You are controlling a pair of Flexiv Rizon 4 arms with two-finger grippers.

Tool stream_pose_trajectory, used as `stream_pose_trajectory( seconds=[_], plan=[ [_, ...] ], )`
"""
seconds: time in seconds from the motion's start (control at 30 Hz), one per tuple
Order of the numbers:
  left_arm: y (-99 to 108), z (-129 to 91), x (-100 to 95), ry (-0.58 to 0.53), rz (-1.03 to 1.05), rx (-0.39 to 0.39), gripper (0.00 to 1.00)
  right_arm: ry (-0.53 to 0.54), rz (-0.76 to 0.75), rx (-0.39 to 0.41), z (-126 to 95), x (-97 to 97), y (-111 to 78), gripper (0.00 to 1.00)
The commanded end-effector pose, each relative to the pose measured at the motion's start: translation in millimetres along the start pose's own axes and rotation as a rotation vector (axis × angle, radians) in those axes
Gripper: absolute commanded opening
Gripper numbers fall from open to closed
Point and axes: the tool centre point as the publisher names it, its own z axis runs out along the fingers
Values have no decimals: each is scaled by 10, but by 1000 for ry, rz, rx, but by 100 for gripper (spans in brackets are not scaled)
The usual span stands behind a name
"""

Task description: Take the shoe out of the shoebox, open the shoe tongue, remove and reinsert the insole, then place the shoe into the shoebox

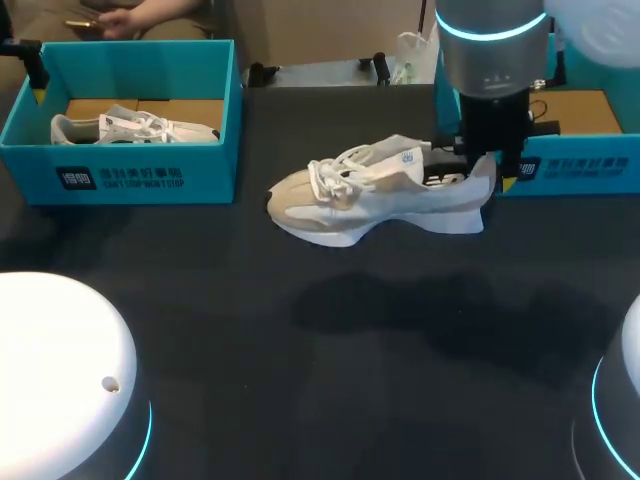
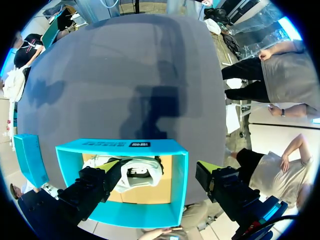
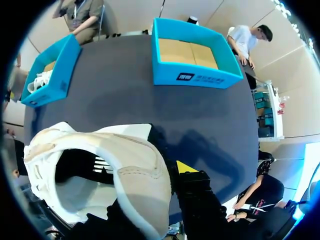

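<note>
Right gripper (image 3: 150, 175): pinched on the heel wall of the sneaker (image 1: 370, 195). One yellow tip lies on the outside of the heel, and the other finger goes down inside the opening.
Sneaker, place: it is held up in the air above the dark table (image 1: 330, 330), about in the middle. The toe points to my left and the heel is under the right arm.
Sneaker, look: the upper is cream and beige with white panels. It has white laces (image 1: 335, 175) tied loosely, a thick white sole that flares out behind the heel, and a small blue label on the tongue. In the right wrist view the opening is wide, with a padded pale collar and a dark inside.
Right shoebox (image 3: 192, 75): teal with a brown cardboard floor and no lid. It stands just behind the sneaker's heel and has nothing in it.
Left gripper (image 2: 159, 167): the fingers are spread wide and touch nothing. It hangs above the left shoebox (image 1: 130, 175).
Left shoebox: teal and open, at the far left of the table, well apart from the sneaker. A second sneaker (image 1: 130, 127), white and grey, lies inside it.
</note>
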Motion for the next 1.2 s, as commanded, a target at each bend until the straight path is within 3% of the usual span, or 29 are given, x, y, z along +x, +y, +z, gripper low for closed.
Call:
stream_pose_trajectory(
  seconds=[0.03, 0.17, 0.37, 0.63, 1.13, 1.2],
  plan=[
    [-11, -2, 3, 2, 0, -2, 100, -3, 1, 3, -13, 23, 14, 0],
    [-11, -2, 3, 2, 0, -2, 100, -49, -15, 5, 80, 212, -32, 0],
    [-11, -2, 3, 2, 0, -2, 100, -70, -67, 38, 351, 570, -272, 0],
    [-11, -2, 3, 2, 0, -2, 100, 16, -67, 77, 661, 893, -582, 0],
    [-11, -2, 3, 2, 0, -2, 100, 16, -67, 77, 661, 893, -582, 0],
    [-11, -2, 3, 2, 0, -2, 100, 30, -84, 70, 760, 944, -619, 0]
  ],
)
